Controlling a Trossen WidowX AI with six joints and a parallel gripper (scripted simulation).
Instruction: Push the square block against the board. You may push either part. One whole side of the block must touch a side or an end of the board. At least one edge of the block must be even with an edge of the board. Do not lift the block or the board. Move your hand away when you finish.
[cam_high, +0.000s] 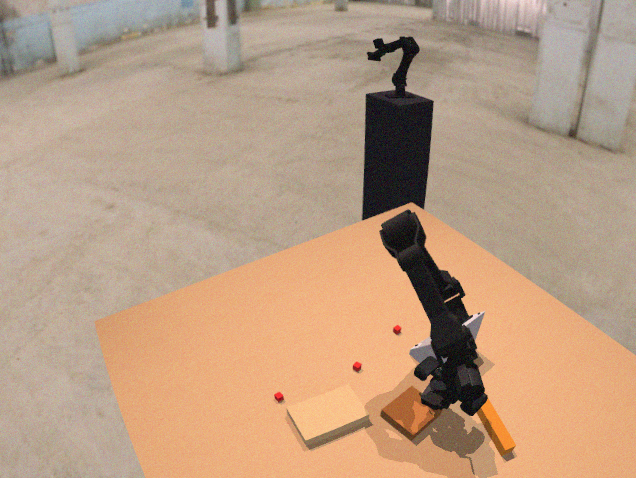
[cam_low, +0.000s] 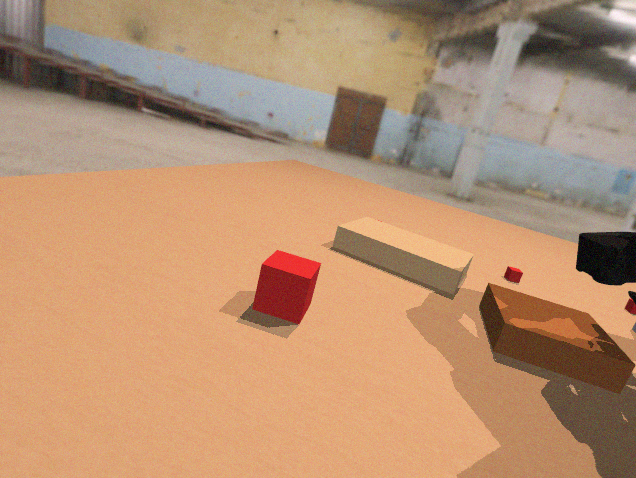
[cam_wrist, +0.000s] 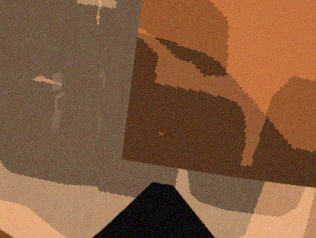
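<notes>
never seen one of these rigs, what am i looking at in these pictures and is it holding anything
The machine is one black robot arm ending in a two-fingered gripper. Its fingers are shut, with nothing held.

The top picture looks down at the table from above; behind stands a second arm on a black pedestal. The exterior one looks across the table from low down, catching only a bit of the arm. The wrist one comes from a camera near the gripper.

On the table are a brown square block, a separate pale board, an orange bar and some red cubes.
</notes>
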